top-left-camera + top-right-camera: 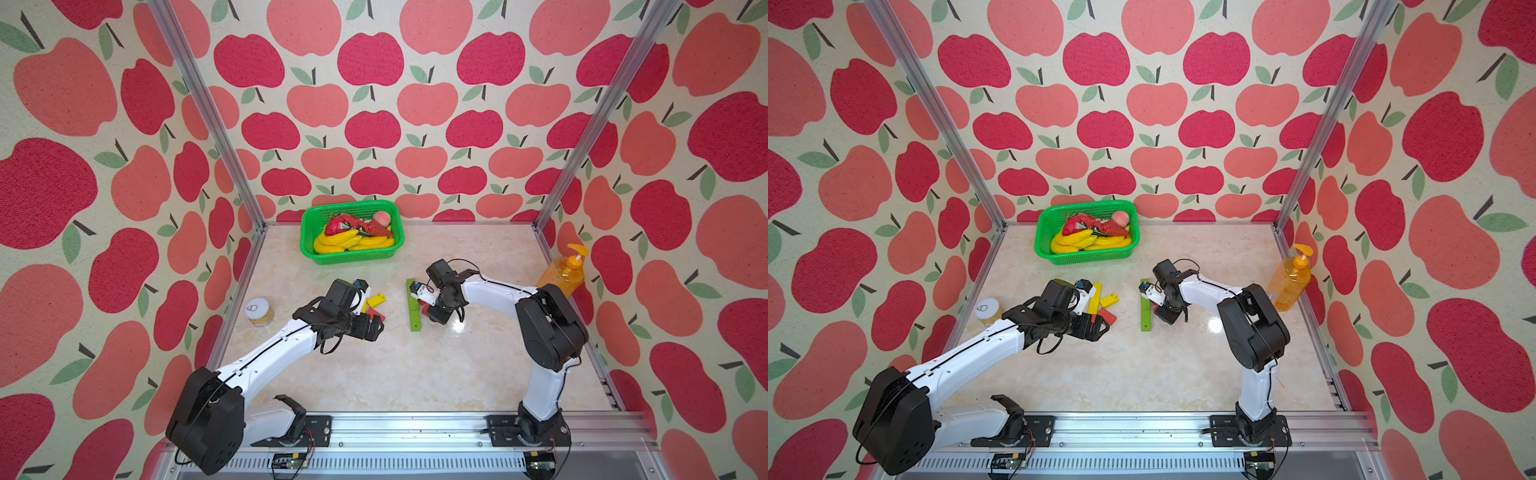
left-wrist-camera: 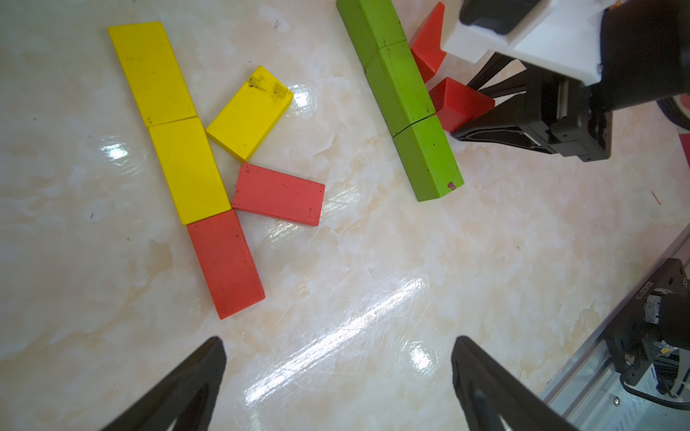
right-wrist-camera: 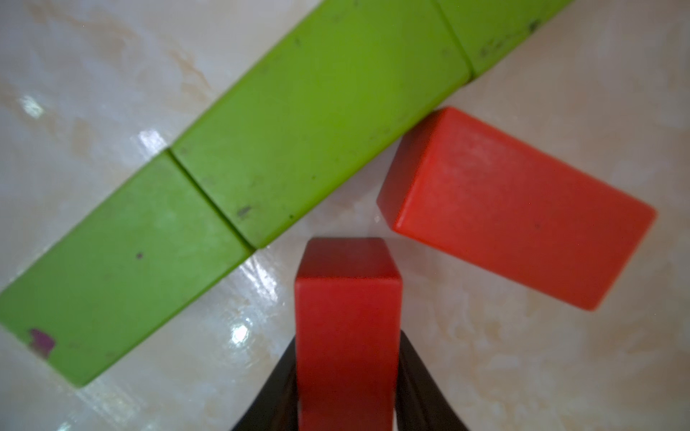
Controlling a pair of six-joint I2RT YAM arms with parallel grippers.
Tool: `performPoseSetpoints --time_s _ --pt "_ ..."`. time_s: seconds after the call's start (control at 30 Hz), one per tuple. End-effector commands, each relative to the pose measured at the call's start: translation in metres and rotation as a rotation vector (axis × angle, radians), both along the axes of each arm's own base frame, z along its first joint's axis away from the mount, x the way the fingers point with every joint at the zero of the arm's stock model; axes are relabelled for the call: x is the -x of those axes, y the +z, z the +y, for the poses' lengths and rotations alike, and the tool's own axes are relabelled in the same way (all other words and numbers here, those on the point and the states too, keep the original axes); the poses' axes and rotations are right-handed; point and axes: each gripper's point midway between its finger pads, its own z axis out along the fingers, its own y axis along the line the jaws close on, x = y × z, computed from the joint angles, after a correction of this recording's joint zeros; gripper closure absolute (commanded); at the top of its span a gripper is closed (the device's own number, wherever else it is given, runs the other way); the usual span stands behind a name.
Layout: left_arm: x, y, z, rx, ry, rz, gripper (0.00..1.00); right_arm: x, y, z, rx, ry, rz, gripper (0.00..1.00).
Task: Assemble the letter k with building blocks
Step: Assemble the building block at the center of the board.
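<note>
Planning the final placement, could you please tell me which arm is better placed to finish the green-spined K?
Right. The right gripper is opening around the red brick beside the green row; the left gripper hangs open over the yellow-and-red K.

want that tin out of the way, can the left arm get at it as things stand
Probably yes: the left gripper is open and empty, and the tin stands upright and alone off to its left, with nothing between them.

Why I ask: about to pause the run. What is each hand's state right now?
Left hand: open, holding nothing.
Right hand: opening around a red block.
</note>
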Motion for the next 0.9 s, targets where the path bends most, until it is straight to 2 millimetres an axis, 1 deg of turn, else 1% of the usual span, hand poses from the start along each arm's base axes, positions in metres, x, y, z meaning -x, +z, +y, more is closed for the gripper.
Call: performPoseSetpoints --time_s 0.0,0.1,0.23,0.37,0.5,0.87 --pt "-0.002 -0.001 0.0 -0.007 -0.014 -0.004 0.02 0.011 -0.009 -0.008 0.002 -0.025 0.04 0.59" --pt "-0.001 -0.002 -0.001 -0.005 -0.019 0.0 0.02 0.014 -0.002 -0.006 -0.061 -0.039 0.029 0.59" --pt "-0.001 -0.001 -0.001 -0.005 -0.019 -0.002 0.02 0.018 0.008 -0.008 -0.146 -0.069 0.007 0.58" --pt "-0.002 -0.003 -0.002 -0.007 -0.022 0.006 0.02 0.022 0.007 -0.013 -0.186 -0.095 -0.015 0.58" --pt "-0.001 -0.006 -0.003 -0.006 -0.027 0.016 0.02 0.024 0.006 -0.011 -0.224 -0.099 -0.013 0.59" --pt "0.0 -0.004 -0.004 0.0 -0.03 0.015 0.02 0.015 0.003 -0.014 -0.2 -0.113 -0.042 0.55"
